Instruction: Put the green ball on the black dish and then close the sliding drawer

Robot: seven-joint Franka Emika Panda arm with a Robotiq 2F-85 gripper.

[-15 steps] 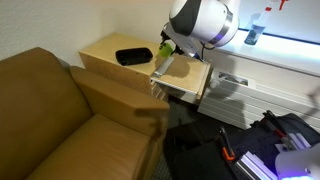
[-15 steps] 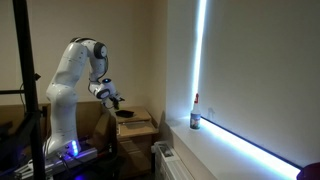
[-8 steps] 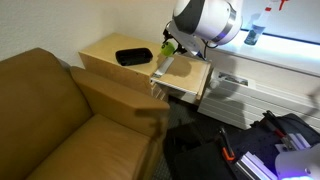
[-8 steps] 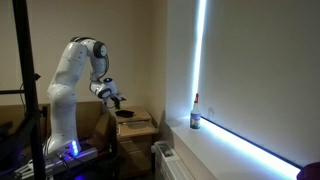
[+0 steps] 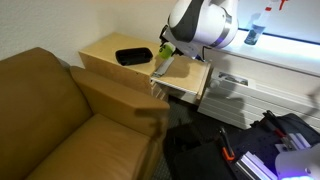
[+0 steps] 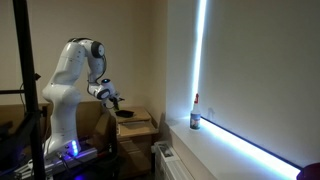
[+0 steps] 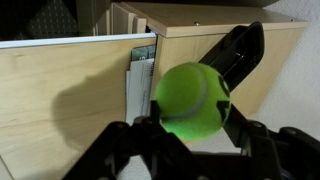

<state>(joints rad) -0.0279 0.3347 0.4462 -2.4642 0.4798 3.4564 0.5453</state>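
**Green ball clamped in the gripper, clear of the dish**

In the wrist view the gripper (image 7: 188, 108) is clenched on the green ball (image 7: 192, 100), with its black fingers (image 7: 240, 55) pressing on opposite sides. In an exterior view the ball hangs in the air near the black dish (image 5: 133, 56), not touching it, above the wooden cabinet (image 5: 100, 48). The sliding drawer (image 5: 182, 76) stands pulled out.

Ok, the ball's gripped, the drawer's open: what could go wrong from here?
1. The green ball, clamped in the gripper, hangs beside the black dish, nearer the open sliding drawer; released here it would likely miss the dish.
2. The dish's rim looks low and the ball is round: dropped from height, it may bounce or roll off.
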